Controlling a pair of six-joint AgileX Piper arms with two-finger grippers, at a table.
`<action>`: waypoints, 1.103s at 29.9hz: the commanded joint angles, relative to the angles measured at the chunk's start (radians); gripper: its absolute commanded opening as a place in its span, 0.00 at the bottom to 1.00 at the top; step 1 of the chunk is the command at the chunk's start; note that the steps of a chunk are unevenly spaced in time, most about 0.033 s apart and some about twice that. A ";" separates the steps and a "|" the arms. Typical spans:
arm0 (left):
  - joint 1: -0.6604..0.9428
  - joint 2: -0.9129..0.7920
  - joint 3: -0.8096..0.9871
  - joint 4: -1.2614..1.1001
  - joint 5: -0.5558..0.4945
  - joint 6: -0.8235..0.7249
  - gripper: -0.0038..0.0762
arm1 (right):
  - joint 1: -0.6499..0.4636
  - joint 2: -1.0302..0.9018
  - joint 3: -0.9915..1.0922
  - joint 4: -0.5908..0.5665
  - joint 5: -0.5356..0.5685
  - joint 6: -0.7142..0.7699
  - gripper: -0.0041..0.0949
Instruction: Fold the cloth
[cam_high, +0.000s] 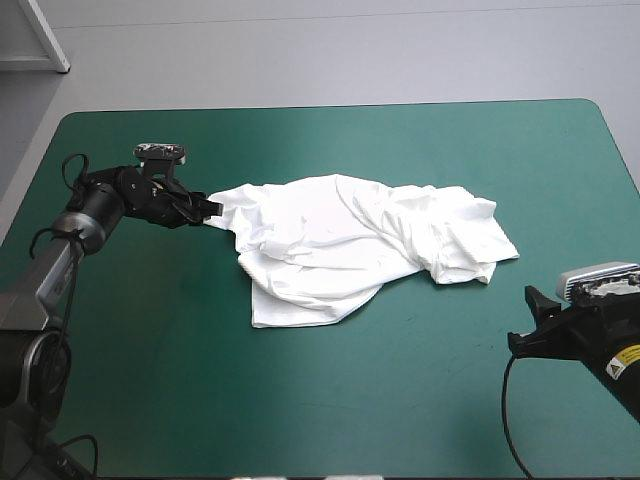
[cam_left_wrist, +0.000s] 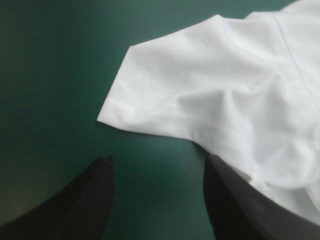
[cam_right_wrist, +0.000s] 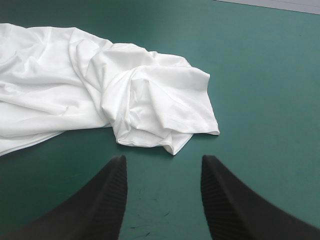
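The white T-shirt lies crumpled and partly spread in the middle of the teal-green table. My left gripper sits low at its left sleeve with fingers open. In the left wrist view that sleeve lies just ahead of the gripper, and one finger overlaps the cloth's edge. My right gripper is near the table's right front, apart from the shirt. The right wrist view shows this gripper open, with the bunched right sleeve a short way ahead of it.
The teal-green cover stretches bare around the shirt. The table's far edge runs across the back, with grey floor beyond it.
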 joint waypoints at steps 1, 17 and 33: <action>-0.003 0.030 -0.096 0.033 -0.060 -0.040 0.56 | -0.005 0.010 -0.039 -0.006 -0.053 0.001 0.50; -0.003 0.269 -0.289 0.069 0.070 -0.042 0.56 | -0.005 0.010 -0.062 -0.005 0.002 0.019 0.50; -0.094 0.296 -0.289 0.105 0.126 0.008 0.07 | -0.005 0.025 -0.068 -0.015 -0.003 0.062 0.49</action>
